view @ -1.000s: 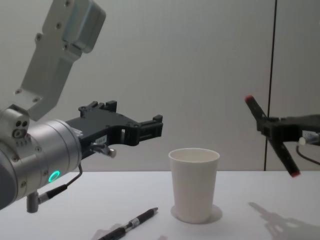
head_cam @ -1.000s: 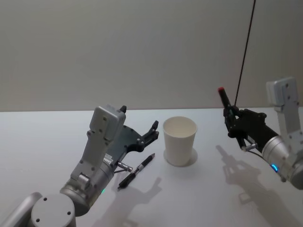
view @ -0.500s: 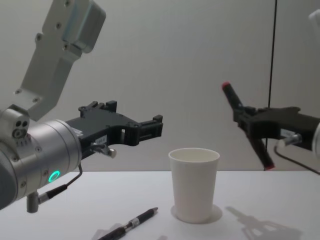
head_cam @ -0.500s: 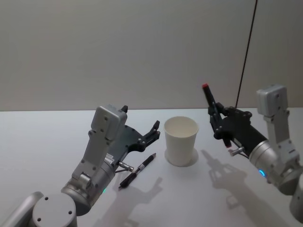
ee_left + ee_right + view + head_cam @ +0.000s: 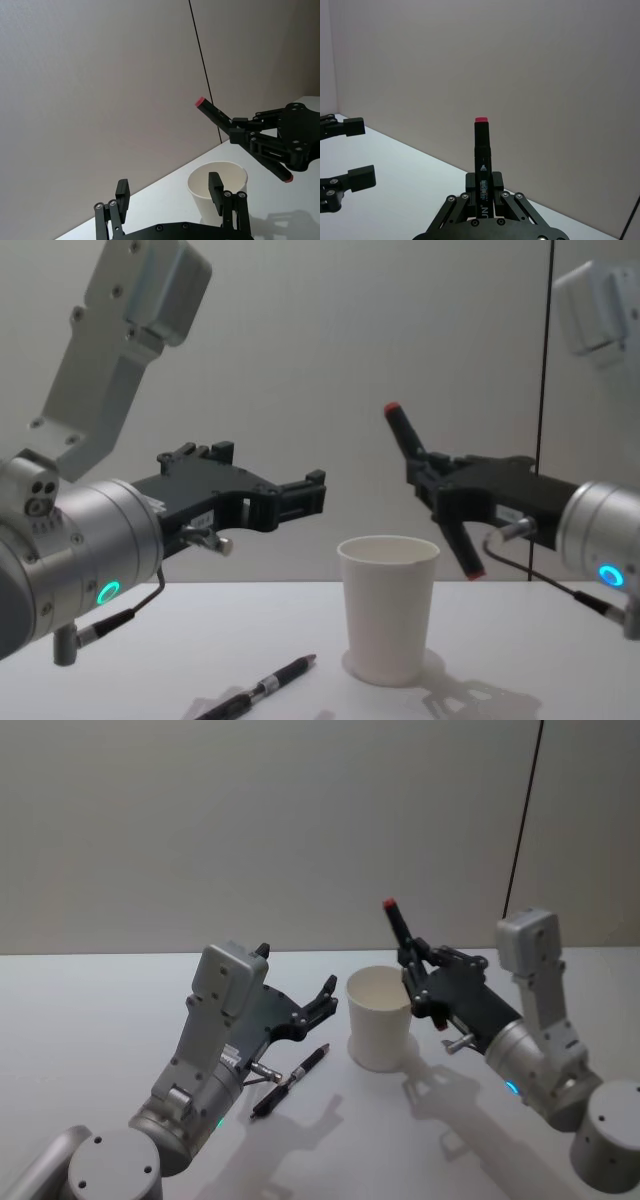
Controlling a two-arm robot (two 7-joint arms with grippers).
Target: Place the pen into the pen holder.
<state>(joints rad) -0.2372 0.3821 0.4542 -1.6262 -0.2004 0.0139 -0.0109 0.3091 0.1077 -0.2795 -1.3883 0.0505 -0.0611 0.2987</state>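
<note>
Chest view: right tool (image 5: 438,488) pinches the red-capped pen (image 5: 404,438), tilted, near the pen holder (image 5: 388,625) rim at 3 o'clock. Likely the carrying step; next, bring its lower end over the mouth and release. Left tool (image 5: 300,498), spread, hovers at 9 o'clock.

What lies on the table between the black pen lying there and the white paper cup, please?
Nothing: the table between the black pen and the cup is bare, as the head and chest views both show.
</note>
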